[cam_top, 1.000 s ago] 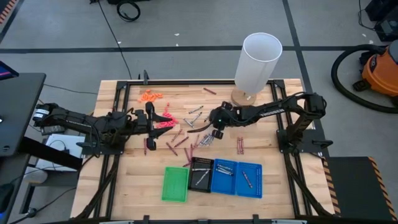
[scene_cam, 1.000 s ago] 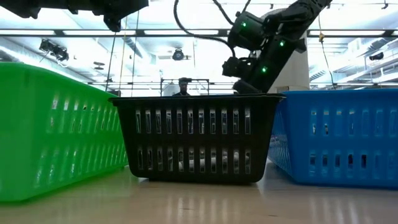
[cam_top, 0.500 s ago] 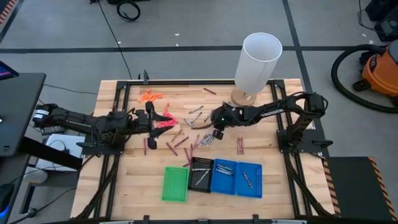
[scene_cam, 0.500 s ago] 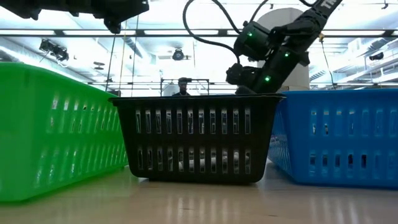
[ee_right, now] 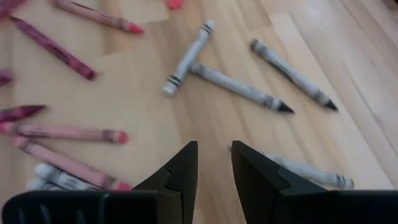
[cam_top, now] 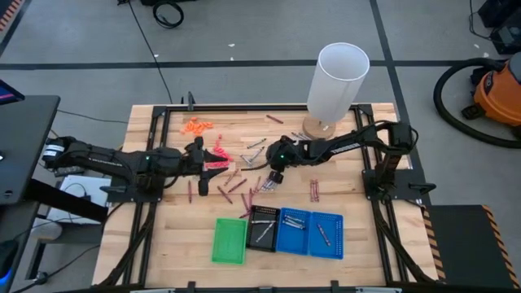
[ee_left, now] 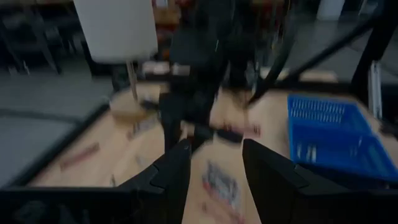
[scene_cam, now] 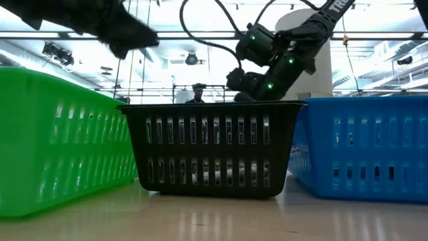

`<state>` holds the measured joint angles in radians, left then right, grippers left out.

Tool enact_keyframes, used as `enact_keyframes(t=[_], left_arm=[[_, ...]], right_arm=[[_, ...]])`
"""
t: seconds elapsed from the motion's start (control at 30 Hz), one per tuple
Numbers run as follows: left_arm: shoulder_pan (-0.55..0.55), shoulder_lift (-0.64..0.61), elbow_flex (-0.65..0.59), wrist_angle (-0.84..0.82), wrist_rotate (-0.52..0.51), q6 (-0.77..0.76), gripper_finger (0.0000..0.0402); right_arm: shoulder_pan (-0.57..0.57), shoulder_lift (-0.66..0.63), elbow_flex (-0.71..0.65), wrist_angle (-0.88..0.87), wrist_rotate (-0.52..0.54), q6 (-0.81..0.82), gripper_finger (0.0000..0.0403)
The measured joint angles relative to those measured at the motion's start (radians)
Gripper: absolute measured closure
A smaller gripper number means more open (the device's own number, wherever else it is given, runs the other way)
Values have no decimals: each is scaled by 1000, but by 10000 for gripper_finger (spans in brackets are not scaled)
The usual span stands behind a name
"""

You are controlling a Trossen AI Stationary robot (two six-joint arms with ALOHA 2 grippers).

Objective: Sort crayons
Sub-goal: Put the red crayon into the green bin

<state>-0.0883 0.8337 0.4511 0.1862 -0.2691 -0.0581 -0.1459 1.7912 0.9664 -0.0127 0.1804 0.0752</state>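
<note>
Crayons lie scattered on the wooden table (cam_top: pixel 187 236) around its middle: grey ones (cam_top: pixel 255 152), maroon and red ones (cam_top: pixel 232 187). My right gripper (cam_top: pixel 267 165) hovers open over them, tilted down; in its wrist view the fingers (ee_right: pixel 214 163) stand above bare wood, with grey crayons (ee_right: pixel 238 87) ahead and red and maroon crayons (ee_right: pixel 62 132) to one side. My left gripper (cam_top: pixel 205 160) stands open left of the heap, nothing between its fingers (ee_left: pixel 211 163). Each crayon rests flat on its side.
A green tray (cam_top: pixel 229 241), a black tray (cam_top: pixel 262 226) and two blue trays (cam_top: pixel 310 233) line the near edge. A white cylinder (cam_top: pixel 338 81) stands at the far edge. Orange bits (cam_top: pixel 195 126) and pink-red bits (cam_top: pixel 216 156) lie far left. More crayons (cam_top: pixel 313 190) lie right.
My right gripper has gone toward the table's left edge and sunk closer to the grey crayons, tipping further down. My left gripper has dropped a little and tipped from level to slightly downward. No crayon has moved.
</note>
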Motion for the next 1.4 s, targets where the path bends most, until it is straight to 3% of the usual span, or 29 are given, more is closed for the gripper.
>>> enact_keyframes(t=[0.23, 0.57, 0.8, 1.07, 1.4], left_arm=[[2, 4, -1, -101, 0, -54, 244], [43, 39, 0, -166, -2, -104, 244], [46, 113, 1, -416, 4, -273, 244], [34, 163, 32, -589, 107, -416, 244], [17, 232, 236, -931, 109, -501, 244]], right_arm=[[27, 1, 55, -29, -76, -79, 296], [43, 7, 96, -167, -78, -83, 296], [109, -19, 89, -227, 23, -3, 296], [169, -19, 69, -220, 96, -5, 296], [180, -20, -4, -105, 159, -26, 296]])
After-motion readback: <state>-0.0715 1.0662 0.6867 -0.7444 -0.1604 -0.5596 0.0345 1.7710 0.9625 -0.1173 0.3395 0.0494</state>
